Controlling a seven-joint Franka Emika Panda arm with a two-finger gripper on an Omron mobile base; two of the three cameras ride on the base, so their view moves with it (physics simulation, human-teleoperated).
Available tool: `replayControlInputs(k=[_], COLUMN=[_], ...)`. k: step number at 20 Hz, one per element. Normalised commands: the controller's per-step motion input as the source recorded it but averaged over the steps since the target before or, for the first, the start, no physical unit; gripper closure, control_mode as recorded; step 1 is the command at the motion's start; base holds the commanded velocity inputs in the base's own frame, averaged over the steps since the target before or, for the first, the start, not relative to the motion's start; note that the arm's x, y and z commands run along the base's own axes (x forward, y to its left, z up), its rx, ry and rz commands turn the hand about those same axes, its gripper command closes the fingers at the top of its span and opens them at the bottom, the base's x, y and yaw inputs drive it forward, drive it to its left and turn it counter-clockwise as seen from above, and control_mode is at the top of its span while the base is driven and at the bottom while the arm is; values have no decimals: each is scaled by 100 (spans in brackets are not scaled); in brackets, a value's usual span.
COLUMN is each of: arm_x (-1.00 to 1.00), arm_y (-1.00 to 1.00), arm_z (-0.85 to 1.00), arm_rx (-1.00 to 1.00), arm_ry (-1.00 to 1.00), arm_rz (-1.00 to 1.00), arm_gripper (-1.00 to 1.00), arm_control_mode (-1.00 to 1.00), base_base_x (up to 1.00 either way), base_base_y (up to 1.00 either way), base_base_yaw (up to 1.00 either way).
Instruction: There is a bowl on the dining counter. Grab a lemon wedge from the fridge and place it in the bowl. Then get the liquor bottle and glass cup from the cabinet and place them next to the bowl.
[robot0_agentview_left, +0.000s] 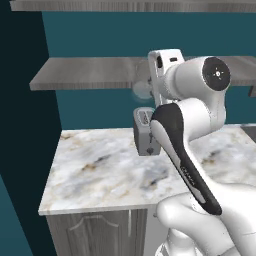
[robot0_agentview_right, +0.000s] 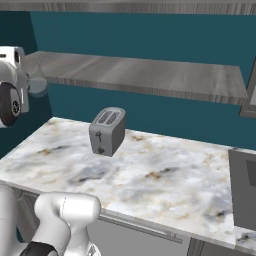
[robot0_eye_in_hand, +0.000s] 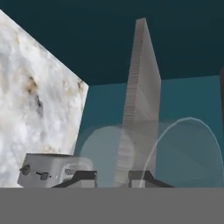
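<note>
The glass cup (robot0_agentview_left: 142, 90) is seen up on the shelf (robot0_agentview_right: 150, 75) by the far wall, right at the tool (robot0_eye_in_hand: 111, 177). The tool's tips are close together, but it cannot be told if the cup is gripped. The cup is not yet put by the bowl. The lemon and bottle steps cannot be judged. A toaster (robot0_agentview_right: 106, 131) is stood on the table (robot0_agentview_left: 100, 175) below. The shelf edge could be bumped.

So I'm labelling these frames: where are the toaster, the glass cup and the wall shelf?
toaster (robot0_agentview_right: 107, 131): right base view, front side face.
glass cup (robot0_agentview_right: 38, 86): right base view, its side wall.
wall shelf (robot0_agentview_right: 150, 75): right base view, top surface.
</note>
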Motion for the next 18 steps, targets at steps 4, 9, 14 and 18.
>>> replayControlInputs(k=[4,9,14,18], arm_x=[-45,-26,-12,-16], arm_y=[16,-37,-75,-69], arm_z=[0,1,5,4], arm_rx=[0,2,9,8], arm_ry=[-3,-4,-4,-7], arm_rz=[-5,-1,0,0], arm_gripper=[100,100,100,100], arm_control_mode=[-100,-100,-100,-100], base_base_x=[0,0,0,0], base_base_y=[0,0,0,0], base_base_yaw=[0,0,0,0])
